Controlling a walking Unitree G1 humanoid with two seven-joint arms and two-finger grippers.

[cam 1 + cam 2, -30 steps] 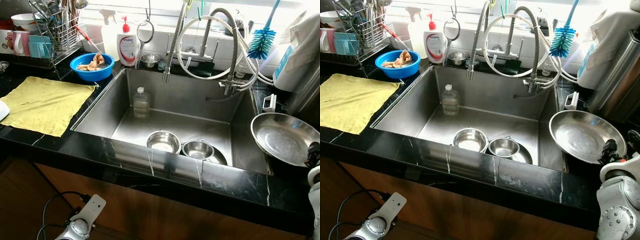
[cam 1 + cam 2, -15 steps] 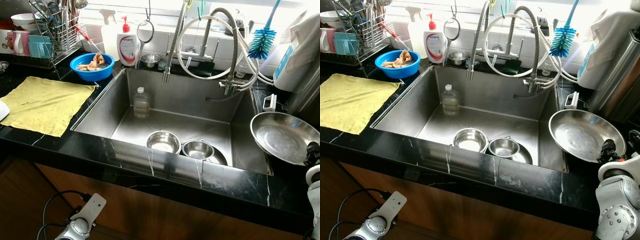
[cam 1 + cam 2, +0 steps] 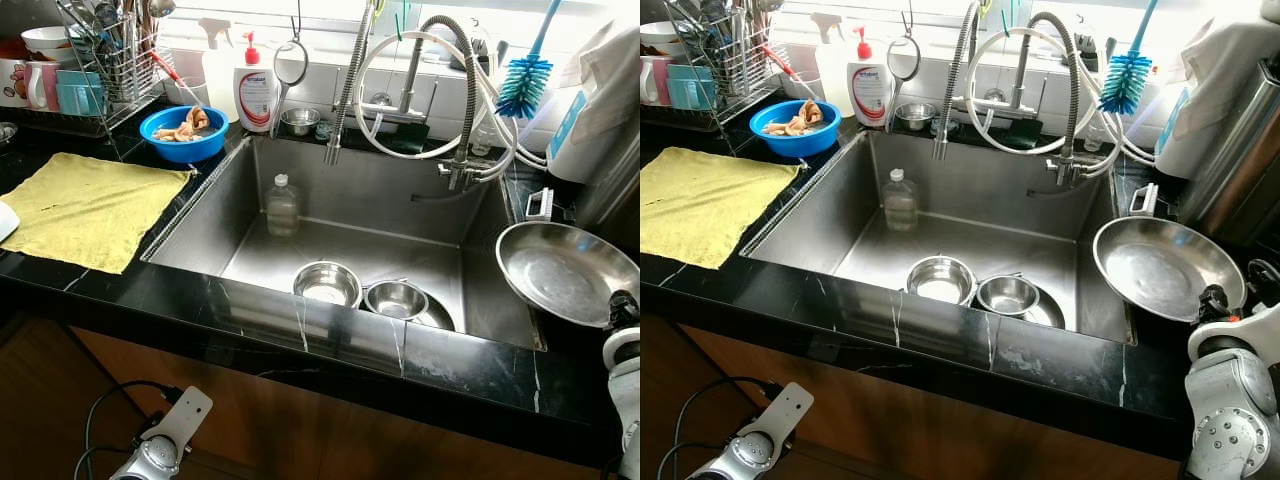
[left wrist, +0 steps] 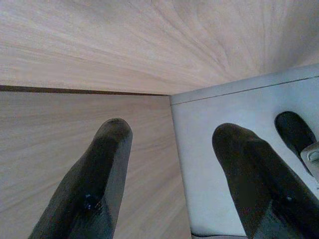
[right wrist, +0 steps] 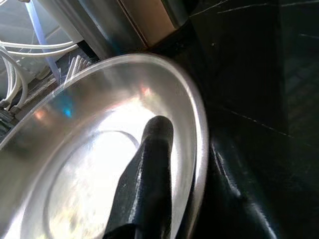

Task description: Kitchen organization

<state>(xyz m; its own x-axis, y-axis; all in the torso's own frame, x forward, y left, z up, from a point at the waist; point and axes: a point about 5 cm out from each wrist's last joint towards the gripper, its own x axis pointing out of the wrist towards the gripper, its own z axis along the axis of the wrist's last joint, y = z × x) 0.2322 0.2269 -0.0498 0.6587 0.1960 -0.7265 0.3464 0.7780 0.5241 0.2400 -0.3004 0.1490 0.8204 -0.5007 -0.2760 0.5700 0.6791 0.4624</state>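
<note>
As we view it: right pincer (image 3: 1212, 298): clenched on steel pan (image 3: 1160, 268) rim, beside sink (image 3: 970, 215).
Left pincer (image 4: 172, 164): released, idle.

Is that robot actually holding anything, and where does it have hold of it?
Yes: the right pincer grips the steel plate by its near rim. The left pincer is open, holding nothing.

A black marble counter (image 3: 170, 290) with pale veins surrounds a steel sink (image 3: 390, 200); brown wood cabinets (image 3: 330, 440) stand below. White tiles (image 3: 320, 85) back it; bright daylight falls from behind.
</note>
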